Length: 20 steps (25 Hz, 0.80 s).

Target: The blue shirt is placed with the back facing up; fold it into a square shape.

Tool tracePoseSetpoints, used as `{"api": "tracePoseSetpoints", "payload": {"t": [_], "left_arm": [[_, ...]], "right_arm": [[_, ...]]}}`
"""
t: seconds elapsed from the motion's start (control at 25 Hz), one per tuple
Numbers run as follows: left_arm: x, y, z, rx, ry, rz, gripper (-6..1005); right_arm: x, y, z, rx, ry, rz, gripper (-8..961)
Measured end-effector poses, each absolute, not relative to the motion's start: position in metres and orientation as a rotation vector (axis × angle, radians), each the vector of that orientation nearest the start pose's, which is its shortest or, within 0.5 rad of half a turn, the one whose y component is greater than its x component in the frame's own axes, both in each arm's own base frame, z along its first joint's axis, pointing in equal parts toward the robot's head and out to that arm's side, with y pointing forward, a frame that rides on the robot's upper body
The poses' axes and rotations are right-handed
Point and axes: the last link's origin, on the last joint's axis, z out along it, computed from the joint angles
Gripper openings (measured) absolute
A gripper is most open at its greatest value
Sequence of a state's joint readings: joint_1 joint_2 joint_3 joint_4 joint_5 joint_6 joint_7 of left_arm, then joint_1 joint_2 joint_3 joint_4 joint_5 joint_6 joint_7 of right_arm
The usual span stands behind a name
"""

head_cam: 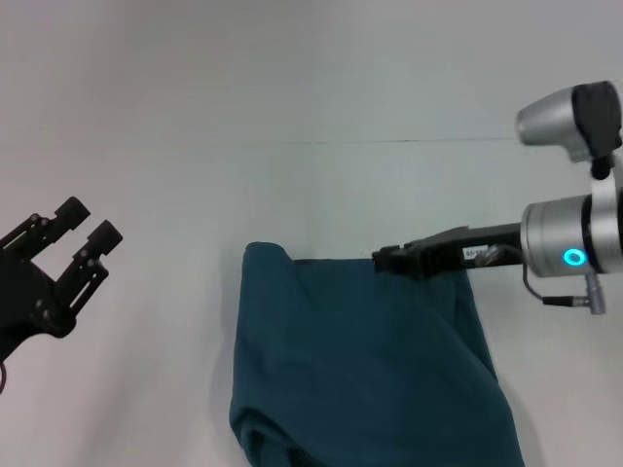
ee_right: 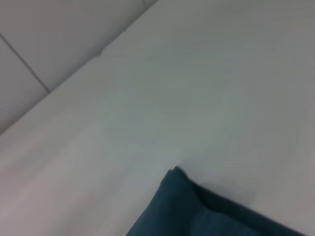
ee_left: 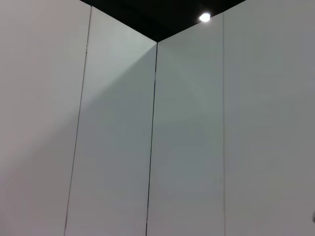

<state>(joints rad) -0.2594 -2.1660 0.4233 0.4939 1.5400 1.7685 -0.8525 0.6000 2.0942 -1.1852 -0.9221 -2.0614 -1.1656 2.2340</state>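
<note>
The blue shirt point(head_cam: 360, 360) lies on the white table point(head_cam: 292, 97) as a tall, partly folded shape, plain side up, with rumpled folds at its near left corner. My right gripper point(head_cam: 385, 260) reaches in from the right along the shirt's far edge, its thin dark fingers shut on the cloth there. In the right wrist view a corner of the blue shirt point(ee_right: 197, 211) rests on the table. My left gripper point(head_cam: 90, 224) hovers open at the left, well clear of the shirt, with nothing between its fingers.
White table surface point(ee_right: 172, 98) stretches around the shirt on the far and left sides. A thin seam point(head_cam: 389, 142) crosses the table farther back. The left wrist view shows only white wall panels point(ee_left: 197, 147) and a ceiling light point(ee_left: 205, 17).
</note>
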Motion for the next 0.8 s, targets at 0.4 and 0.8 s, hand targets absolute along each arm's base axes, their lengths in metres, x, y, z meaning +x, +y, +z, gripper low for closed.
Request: {"api": "tracePoseSetpoints", "payload": {"t": [0.4, 0.8], "left_arm": [[-0.3, 0.259, 0.023, -2.01, -0.355, -1.164, 440], [-0.3, 0.261, 0.023, -2.01, -0.343, -1.153, 439]], "right_arm": [[0.214, 0.382, -0.037, -2.542, 1.25, 0.311, 132], [0.227, 0.384, -0.032, -2.477, 1.296, 0.291, 132]]}}
